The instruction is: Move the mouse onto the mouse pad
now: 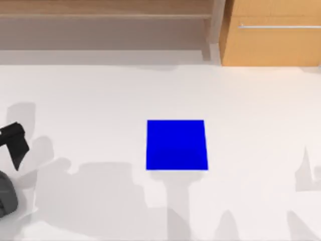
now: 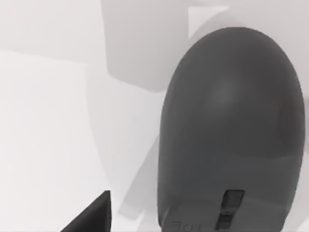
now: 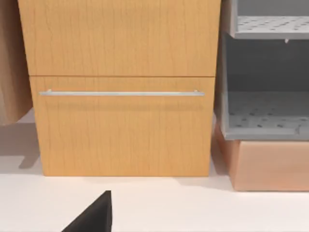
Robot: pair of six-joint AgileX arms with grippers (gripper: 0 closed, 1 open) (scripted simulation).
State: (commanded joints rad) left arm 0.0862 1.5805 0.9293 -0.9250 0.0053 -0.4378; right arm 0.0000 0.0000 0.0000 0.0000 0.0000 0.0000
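Left gripper point(image 1: 16, 143) near one mouse point(image 1: 6, 193) at the table's left edge, grip unreadable; wrist view catches its scroll wheel. One pad point(image 1: 176, 144), centre.

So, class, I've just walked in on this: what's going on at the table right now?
The left gripper is at the far left edge of the table, close to the grey mouse, which lies on the table at that same edge and is not yet held. The left wrist view shows the mouse close up. The blue mouse pad lies bare near the middle of the table. The right wrist view faces a wooden drawer cabinet at the back.
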